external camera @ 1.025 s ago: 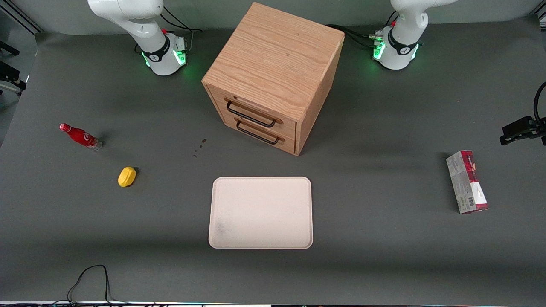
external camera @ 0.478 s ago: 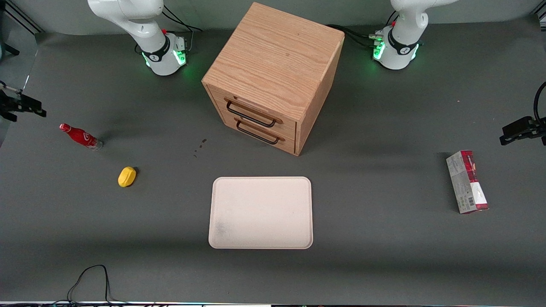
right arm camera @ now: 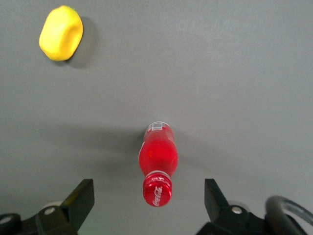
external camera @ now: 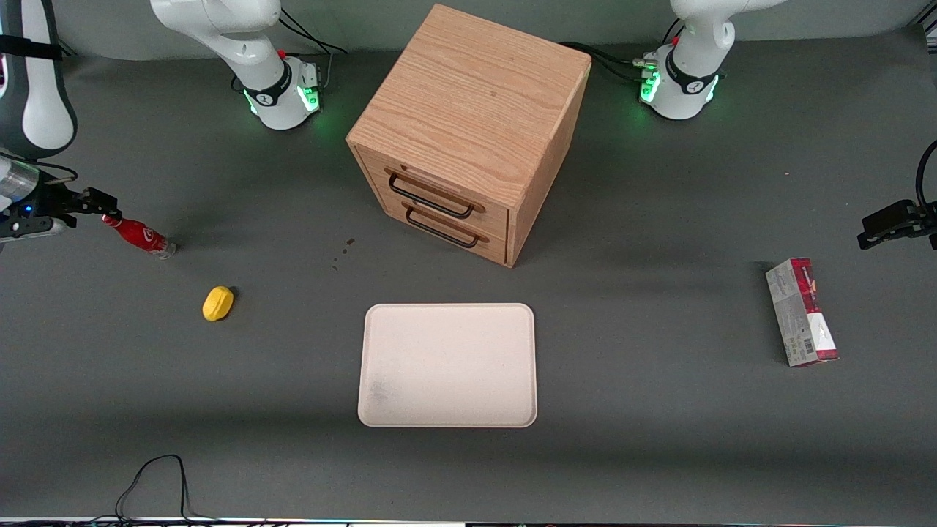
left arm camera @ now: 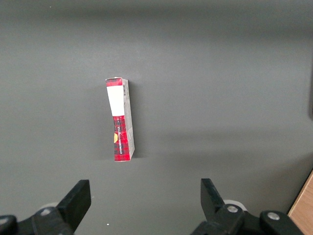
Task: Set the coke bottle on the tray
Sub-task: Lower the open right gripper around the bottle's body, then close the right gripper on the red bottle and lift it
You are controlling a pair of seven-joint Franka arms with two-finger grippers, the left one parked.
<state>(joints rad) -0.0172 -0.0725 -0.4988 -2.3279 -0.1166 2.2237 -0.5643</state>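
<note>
Front view: gripper [external camera: 102,200] hovers by the cap of the coke bottle [external camera: 139,234] standing near the working arm's bench edge, tray [external camera: 447,364] well apart; right wrist view: jaws spread wide, holding nothing, fingers [right arm camera: 80,198] flanking the upright bottle, cap toward the camera.

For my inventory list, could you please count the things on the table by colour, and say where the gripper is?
Red: 2, the coke bottle and the red-and-grey carton
Yellow: 1, the lemon-shaped object
Beige: 1, the tray
Wood: 1, the drawer cabinet
Total: 5
The gripper hangs above the bottle's cap, jaws open.
</note>
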